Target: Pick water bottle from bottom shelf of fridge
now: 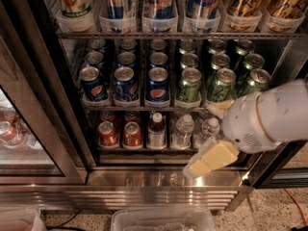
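The gripper (215, 134), fingers (211, 159) apart before the bottom shelf (144, 151), half hides the water bottle (210, 128) between them.

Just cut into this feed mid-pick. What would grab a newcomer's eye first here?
The bulky white arm fills the lower right, and its gripper hangs in front of the bottom shelf of the fridge, just right of a water bottle. After that, the eye goes to the packed rows of blue cans and green cans on the rack above.
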`<action>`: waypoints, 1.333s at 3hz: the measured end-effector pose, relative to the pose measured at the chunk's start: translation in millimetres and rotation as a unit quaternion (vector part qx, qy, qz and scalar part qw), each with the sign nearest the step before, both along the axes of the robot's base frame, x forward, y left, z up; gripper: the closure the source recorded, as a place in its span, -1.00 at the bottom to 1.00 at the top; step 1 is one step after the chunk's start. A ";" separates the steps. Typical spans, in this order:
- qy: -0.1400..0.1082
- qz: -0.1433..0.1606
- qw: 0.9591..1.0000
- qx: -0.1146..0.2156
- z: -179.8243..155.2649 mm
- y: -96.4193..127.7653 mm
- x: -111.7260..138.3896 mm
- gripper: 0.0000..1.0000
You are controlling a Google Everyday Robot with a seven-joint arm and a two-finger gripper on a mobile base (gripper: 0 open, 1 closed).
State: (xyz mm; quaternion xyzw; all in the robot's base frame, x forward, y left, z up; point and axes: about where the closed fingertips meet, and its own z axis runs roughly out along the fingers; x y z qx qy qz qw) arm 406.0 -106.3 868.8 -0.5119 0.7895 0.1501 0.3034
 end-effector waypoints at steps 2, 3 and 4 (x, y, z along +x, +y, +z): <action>-0.047 -0.040 0.993 0.097 -42.8 18.0 6.2 -1.00; -0.048 -0.039 0.993 0.096 -41.9 18.5 7.1 -1.00; -0.053 -0.049 0.994 0.086 -44.1 17.5 10.9 -1.00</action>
